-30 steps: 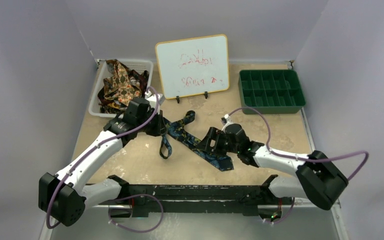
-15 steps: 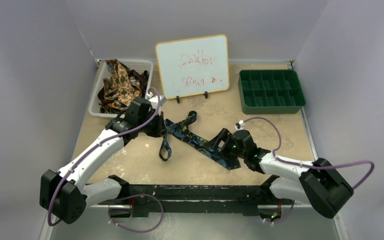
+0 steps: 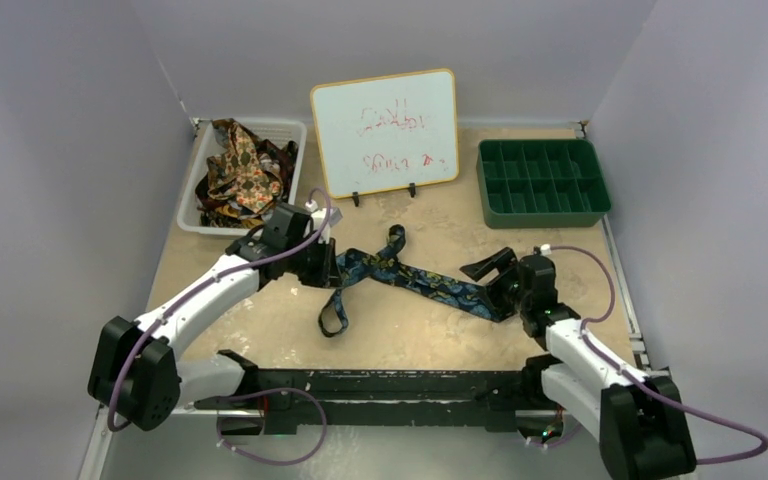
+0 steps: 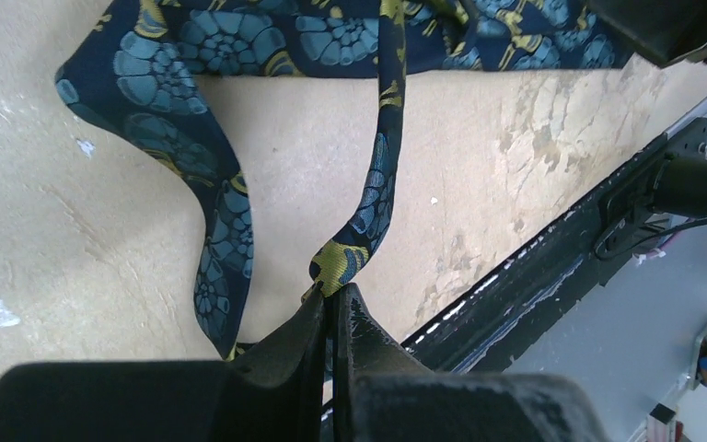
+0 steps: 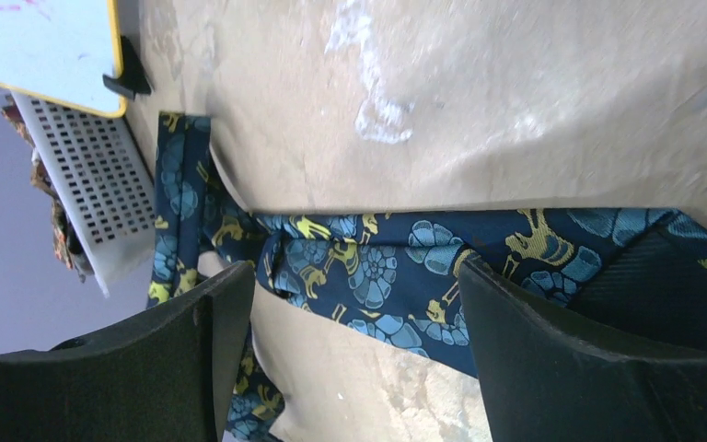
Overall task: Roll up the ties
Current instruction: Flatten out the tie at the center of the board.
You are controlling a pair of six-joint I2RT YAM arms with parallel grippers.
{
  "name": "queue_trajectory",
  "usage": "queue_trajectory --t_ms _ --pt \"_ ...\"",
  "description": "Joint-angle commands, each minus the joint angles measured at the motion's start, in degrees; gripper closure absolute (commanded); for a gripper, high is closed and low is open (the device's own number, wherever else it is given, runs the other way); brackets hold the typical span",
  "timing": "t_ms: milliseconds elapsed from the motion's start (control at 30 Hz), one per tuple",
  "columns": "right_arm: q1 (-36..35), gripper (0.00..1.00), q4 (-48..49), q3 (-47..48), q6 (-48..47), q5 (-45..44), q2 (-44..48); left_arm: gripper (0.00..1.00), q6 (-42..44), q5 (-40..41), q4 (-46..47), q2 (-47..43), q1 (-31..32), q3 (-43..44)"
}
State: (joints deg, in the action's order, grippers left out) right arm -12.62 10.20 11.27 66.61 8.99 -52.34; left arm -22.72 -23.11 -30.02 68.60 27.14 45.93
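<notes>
1. Navy tie [image 3: 415,278] flat on the table [image 3: 260,320], about mid-table. Long axis left to right, dropping slightly toward the near edge at the right. Wide end at the right. Narrow part bunched at the left, with one tail pointing to the far side and a loop trailing toward the near edge.
2. Left hand [image 4: 333,299] closed, pinching a narrow fold of the navy tie. Fold lifted off the table in the left wrist view.
3. Right hand [image 5: 354,276] wide open, gripping nothing. One finger low over the wide end, the other held up clear of it, fabric crossing the gap between them. Contact with the cloth: cannot tell.
4. Key relation: wide end directly at the right hand, so right arm nearer that end and left arm nearer the narrow end. Judgement: roll likely to run along the long axis, with the left pinch as anchor.
5. Other ties [image 3: 240,170] heaped in a white basket [image 3: 188,215] at far left, well apart from the right hand. Green compartment tray [image 3: 543,183] at far right.
6. Writing: two lines of red marker on the whiteboard [image 3: 385,130], not legible. No brand or label seen.
</notes>
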Motion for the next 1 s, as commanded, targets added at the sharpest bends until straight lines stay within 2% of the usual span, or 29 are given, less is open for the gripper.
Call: queue_trajectory --t_ms 0,133,367,467,733,867,933,967 --pt "6.67 0.16 -2.0 1.26 -6.85 5.16 -4.07 1.0 -2.71 -2.31 2.72 0.96 0.44 -0.91" --pt "10.16 0.17 -3.32 2.01 -9.98 4.7 -6.56 1.0 -4.77 -0.27 3.09 -0.11 1.15 -1.47" --pt "22.06 0.18 -8.37 4.37 -15.44 5.03 -4.15 1.0 -6.23 -1.52 4.57 0.22 2.89 -2.63" --pt "26.84 0.18 -12.26 7.14 -17.18 5.26 -3.64 1.0 -6.98 -0.72 5.25 1.2 4.6 -2.61" --pt "39.26 0.2 -12.71 11.66 -22.58 5.56 -7.99 0.96 -7.62 -1.28 9.64 5.14 11.13 -3.28" --pt "42.21 0.23 -11.98 14.93 -24.33 5.44 -7.88 0.87 -7.38 -1.04 10.34 5.79 12.81 -4.04" --pt "42.24 0.23 -11.54 16.39 -26.08 8.29 -7.12 0.77 -7.05 1.03 9.43 3.61 12.85 -3.69" --pt "42.24 0.23 -11.0 17.19 -27.92 11.41 -6.64 0.67 -7.03 1.91 9.07 1.79 12.8 -3.35"
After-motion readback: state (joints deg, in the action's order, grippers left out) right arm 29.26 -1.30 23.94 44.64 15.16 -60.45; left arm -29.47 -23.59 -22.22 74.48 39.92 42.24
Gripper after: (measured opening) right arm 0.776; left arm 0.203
